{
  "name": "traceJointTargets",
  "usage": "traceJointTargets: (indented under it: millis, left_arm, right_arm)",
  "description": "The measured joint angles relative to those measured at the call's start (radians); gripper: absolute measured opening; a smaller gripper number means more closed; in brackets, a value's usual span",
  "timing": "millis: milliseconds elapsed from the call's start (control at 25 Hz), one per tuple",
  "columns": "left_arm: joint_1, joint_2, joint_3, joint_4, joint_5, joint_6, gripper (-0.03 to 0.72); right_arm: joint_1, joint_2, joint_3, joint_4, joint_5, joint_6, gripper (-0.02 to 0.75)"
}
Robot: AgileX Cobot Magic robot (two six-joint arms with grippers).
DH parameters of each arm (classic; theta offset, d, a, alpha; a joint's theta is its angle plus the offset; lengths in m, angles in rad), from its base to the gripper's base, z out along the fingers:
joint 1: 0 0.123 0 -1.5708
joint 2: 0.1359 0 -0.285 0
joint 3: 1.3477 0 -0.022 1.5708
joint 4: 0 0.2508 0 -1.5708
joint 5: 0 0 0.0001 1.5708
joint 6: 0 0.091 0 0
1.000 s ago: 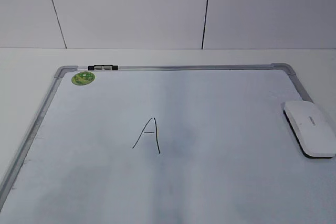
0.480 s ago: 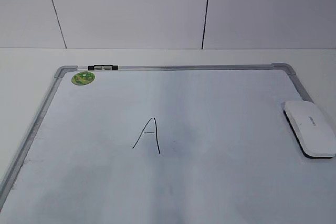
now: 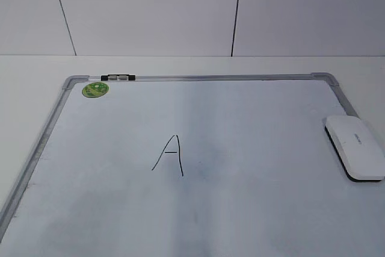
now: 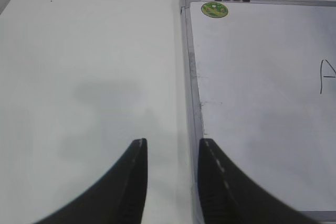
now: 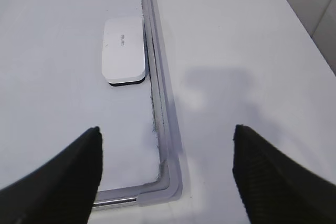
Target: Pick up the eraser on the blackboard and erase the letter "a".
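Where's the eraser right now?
In the exterior view the eraser lies on the blackboard at its right edge, beside the frame, far right of the capital A.

A plain lab-style test bench is suggested; a bare white table (image 3: 36,70) is backed by white wall panels (image 3: 150,10) split by dark seams. Only a framed blackboard (image 3: 198,77) is laid flat on it.
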Motion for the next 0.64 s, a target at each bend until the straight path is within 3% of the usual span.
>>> traceJointTargets:
  millis: [640]
  left_arm:
    - [0.000,0.000,0.000,0.000,0.000,0.000,0.245]
  right_arm:
    - [0.000,0.000,0.000,0.000,0.000,0.000,0.592]
